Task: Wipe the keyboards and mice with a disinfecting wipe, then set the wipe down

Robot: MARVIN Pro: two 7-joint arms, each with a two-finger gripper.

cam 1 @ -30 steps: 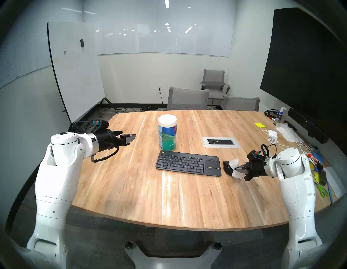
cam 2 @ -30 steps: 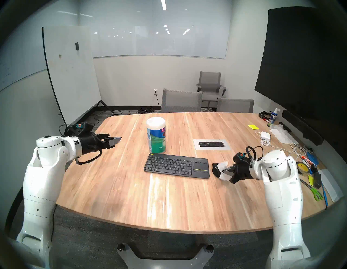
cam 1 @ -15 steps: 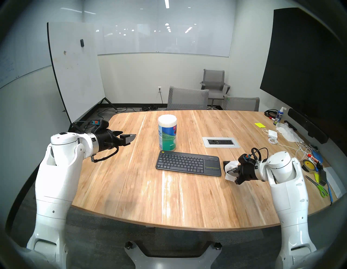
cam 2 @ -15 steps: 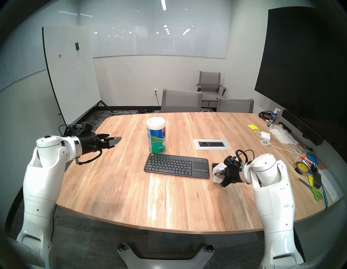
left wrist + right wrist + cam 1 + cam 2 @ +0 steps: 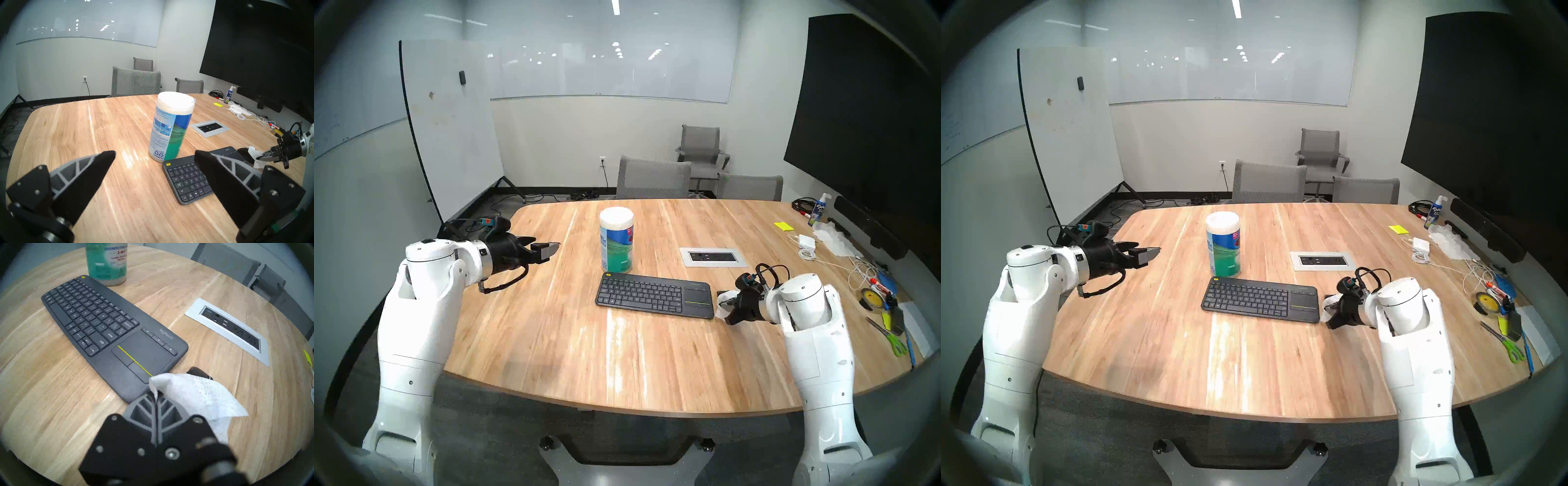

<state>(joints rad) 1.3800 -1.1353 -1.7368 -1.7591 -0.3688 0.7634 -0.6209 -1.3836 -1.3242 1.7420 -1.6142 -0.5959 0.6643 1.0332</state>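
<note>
Pinching disinfecting wipe [image 5: 195,395] in right gripper [image 5: 157,395] over mouse [image 5: 198,371], beside keyboard [image 5: 105,327]; left gripper [image 5: 154,154] hanging spread.

Right gripper [image 5: 155,395] clamped; left gripper [image 5: 154,156] spread.

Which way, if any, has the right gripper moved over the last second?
Yes. The right gripper, holding the wipe, moved leftward in the head view, closer to the keyboard.

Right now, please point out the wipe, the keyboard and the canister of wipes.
wipe [image 5: 195,395], right wrist view, its textured middle.
keyboard [image 5: 639,296], head left view, its key field.
canister [image 5: 617,247], head left view, its blue-green label.
</note>
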